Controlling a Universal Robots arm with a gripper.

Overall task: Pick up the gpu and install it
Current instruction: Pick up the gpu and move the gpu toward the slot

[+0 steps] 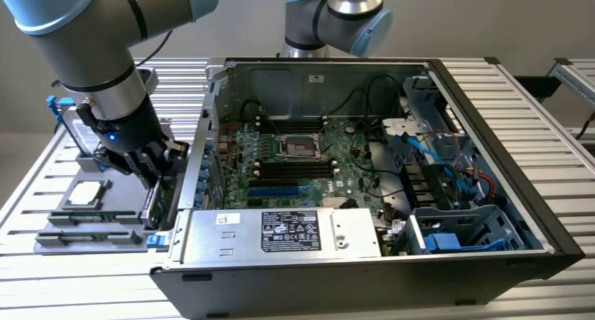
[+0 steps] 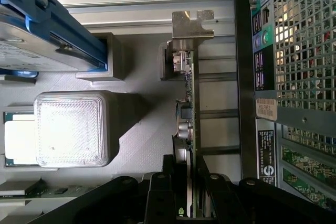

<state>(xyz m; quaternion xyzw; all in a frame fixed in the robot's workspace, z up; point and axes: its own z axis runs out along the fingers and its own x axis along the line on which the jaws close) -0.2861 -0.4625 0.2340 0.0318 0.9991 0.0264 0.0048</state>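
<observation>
Exterior view: the open black-and-silver computer case (image 1: 325, 292) lies on its side on the slatted aluminium table (image 1: 83, 292). Its left wall stands just beside the grey plastic parts fixture (image 1: 56, 243) on the exterior view's left. Only a narrow gap separates wall and fixture, and the arm's black two-fingered gripper (image 1: 152, 177) hangs over it. Above the case the room is open. Inside, the green motherboard (image 1: 297, 160) lies bare in the middle, with the silver labelled power supply (image 1: 279, 233) along the near edge. Cables and blue drive cages crowd the exterior view's right.

The gripper is clamped on the gpu (image 1: 160, 207), a flat card with a green circuit-board side, held on edge close to the case's left wall. In the wrist view the gpu (image 2: 190, 119) runs edge-on out from between the black fingers (image 2: 163, 195), one on each face. Its silver metal end bracket (image 2: 192, 24) sits at the far end. The gpu lies near the case's perforated rear panel (image 2: 304, 40) but apart from it. Whether its lower edge is clear of the fixture cannot be told.

On the fixture lie a square silver processor (image 1: 88, 191) and narrow green memory sticks (image 1: 88, 219). Farther back stands a silver hard drive in a blue frame (image 1: 67, 121). A plain pale wall closes the far side.
</observation>
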